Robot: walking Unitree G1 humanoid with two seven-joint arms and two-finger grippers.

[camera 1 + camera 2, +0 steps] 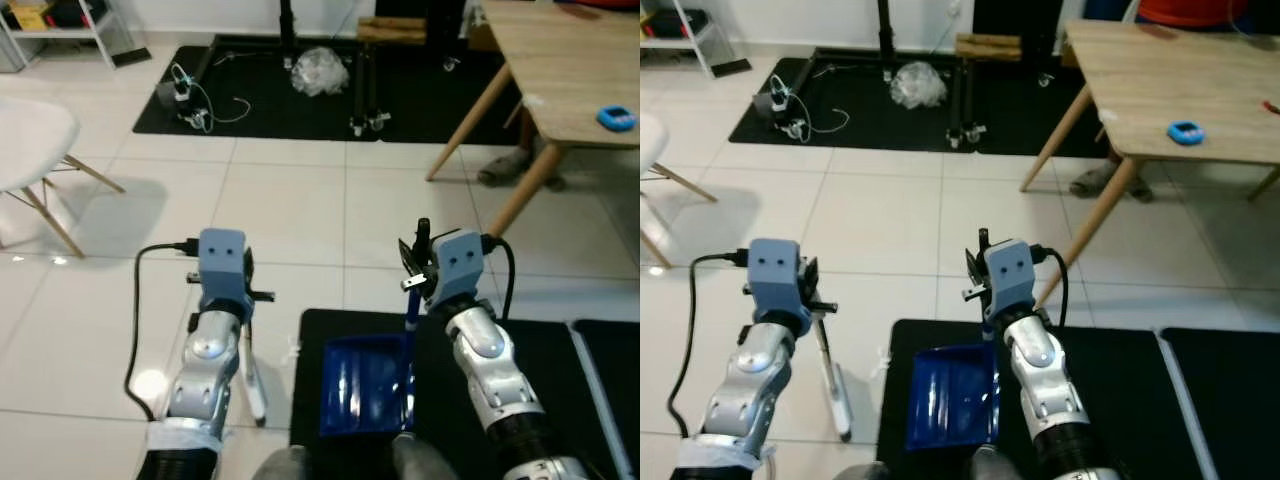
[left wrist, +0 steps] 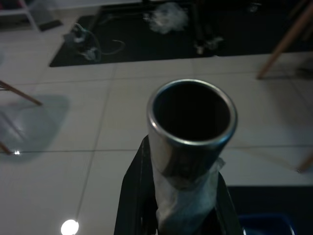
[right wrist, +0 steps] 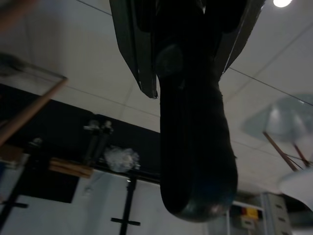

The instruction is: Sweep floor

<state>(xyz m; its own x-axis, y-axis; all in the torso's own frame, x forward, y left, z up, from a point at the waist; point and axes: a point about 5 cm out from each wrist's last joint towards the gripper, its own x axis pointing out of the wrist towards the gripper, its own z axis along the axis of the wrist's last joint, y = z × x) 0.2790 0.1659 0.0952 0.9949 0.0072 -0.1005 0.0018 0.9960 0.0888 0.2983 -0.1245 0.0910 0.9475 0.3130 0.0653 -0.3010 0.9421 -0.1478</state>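
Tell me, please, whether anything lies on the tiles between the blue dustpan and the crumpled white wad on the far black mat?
Nothing visible does. The right gripper holds the dustpan on the near black mat; open white tile floor runs ahead to the crumpled white wad. The wooden table stands off to the right, the white chair off to the left.

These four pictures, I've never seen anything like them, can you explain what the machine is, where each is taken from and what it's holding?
It is a walking humanoid robot. The two wide pictures come from its head, looking down at its silver arms. The other two come from cameras on its wrists. Its left hand is shut on a metal broom handle, with the broom's lower end over the white tiled floor. Its right hand is shut on the stem of a blue dustpan, over a black mat. Ahead stands a wooden table.
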